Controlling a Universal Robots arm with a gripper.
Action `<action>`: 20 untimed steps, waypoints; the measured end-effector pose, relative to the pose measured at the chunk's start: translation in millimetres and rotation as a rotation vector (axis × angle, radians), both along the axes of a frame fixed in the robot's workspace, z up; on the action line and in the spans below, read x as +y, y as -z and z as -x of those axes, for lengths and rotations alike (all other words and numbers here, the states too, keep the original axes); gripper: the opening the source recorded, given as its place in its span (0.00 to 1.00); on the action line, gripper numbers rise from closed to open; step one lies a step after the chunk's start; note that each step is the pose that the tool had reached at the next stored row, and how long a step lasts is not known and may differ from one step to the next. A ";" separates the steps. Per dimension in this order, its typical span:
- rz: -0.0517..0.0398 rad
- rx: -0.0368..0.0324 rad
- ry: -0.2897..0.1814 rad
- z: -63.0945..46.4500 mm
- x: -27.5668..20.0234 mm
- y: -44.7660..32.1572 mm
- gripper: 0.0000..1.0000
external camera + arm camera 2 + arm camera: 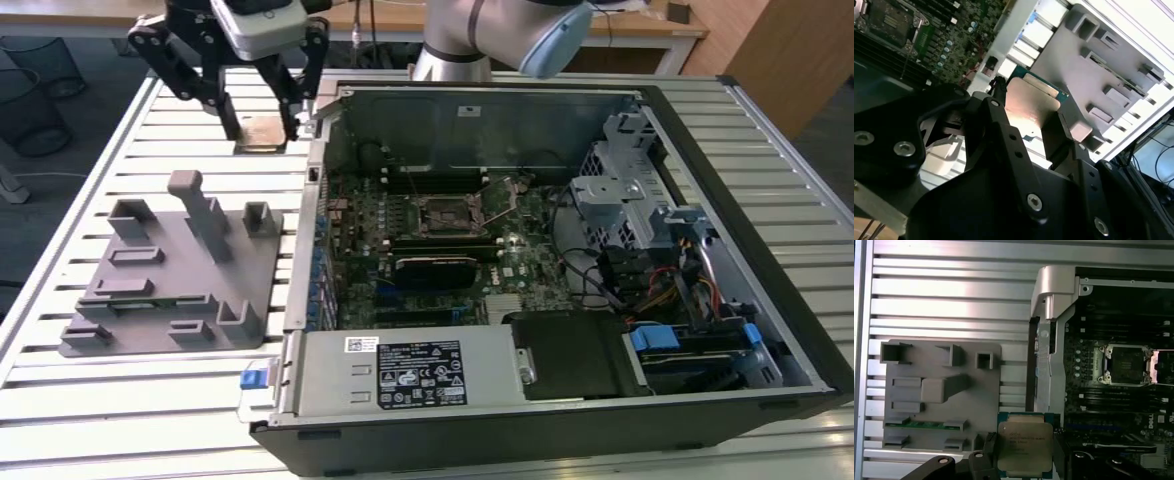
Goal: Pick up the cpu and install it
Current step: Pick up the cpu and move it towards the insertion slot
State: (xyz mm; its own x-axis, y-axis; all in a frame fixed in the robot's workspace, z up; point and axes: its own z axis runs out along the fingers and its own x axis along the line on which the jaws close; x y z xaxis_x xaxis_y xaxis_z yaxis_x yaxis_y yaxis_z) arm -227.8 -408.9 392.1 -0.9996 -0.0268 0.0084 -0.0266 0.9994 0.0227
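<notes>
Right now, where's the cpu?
The cpu is held in the gripper at the exterior view's upper left, beside the computer case, beyond the fixture block.

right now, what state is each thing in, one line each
end effector, shut on the cpu, beside the case at the exterior view's left
cpu, gripped, shiny metal top showing, not yet installed
cpu socket, open and empty
computer case, lying on its side, panel off, board exposed
grey fixture block, flat on the table, a green strip seated in one slot
</notes>
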 end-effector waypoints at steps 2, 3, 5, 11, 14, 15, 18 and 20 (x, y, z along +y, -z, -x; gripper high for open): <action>0.0001 0.0001 0.000 -8.6 1.1 0.4 0.53; 0.0001 0.0001 0.000 -13.0 1.9 0.7 0.53; 0.0000 0.0000 0.000 -22.0 3.7 1.7 0.53; 0.0001 -0.0001 0.000 -45.7 9.0 4.0 0.53; 0.0001 -0.0007 0.000 -54.0 13.5 4.6 0.53; 0.0000 -0.0008 0.000 -55.8 15.5 4.8 0.53; 0.0002 -0.0007 0.000 -59.3 21.8 5.4 0.53; 0.0001 -0.0008 0.003 -62.5 24.1 5.8 0.53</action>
